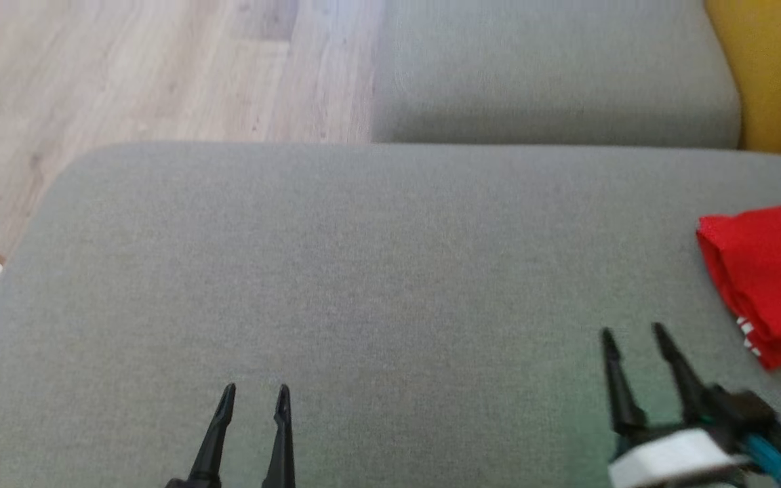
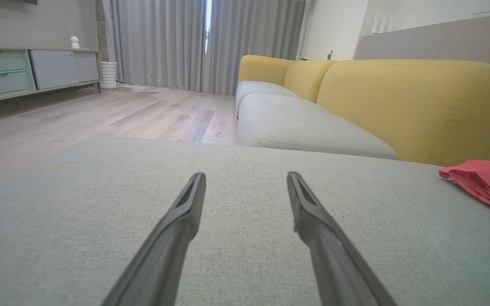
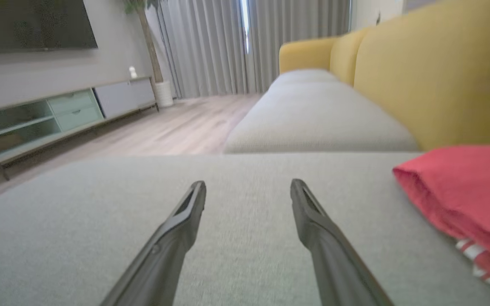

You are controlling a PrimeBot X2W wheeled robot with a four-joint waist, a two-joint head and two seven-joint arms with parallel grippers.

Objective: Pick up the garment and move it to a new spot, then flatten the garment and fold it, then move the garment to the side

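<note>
The red garment (image 1: 770, 278) lies folded at the right edge of the grey cushion (image 1: 363, 271), with a bit of white print at its lower corner. It also sits at the right in the left wrist view (image 2: 485, 180) and in the right wrist view (image 3: 462, 191). My right gripper (image 1: 634, 332) hovers open to the left of the garment, apart from it, holding nothing. At the lower left my left gripper (image 1: 255, 390) is open and empty over bare cushion. Each wrist view has its own gripper with the fingers spread, the left gripper (image 2: 245, 175) and the right gripper (image 3: 247, 183).
A second grey seat cushion (image 1: 553, 68) lies beyond, with a yellow backrest (image 1: 777, 68) to its right. Wooden floor (image 1: 126, 68) is at the far left. A low cabinet (image 2: 24, 72) and grey curtains (image 2: 185, 42) stand across the room.
</note>
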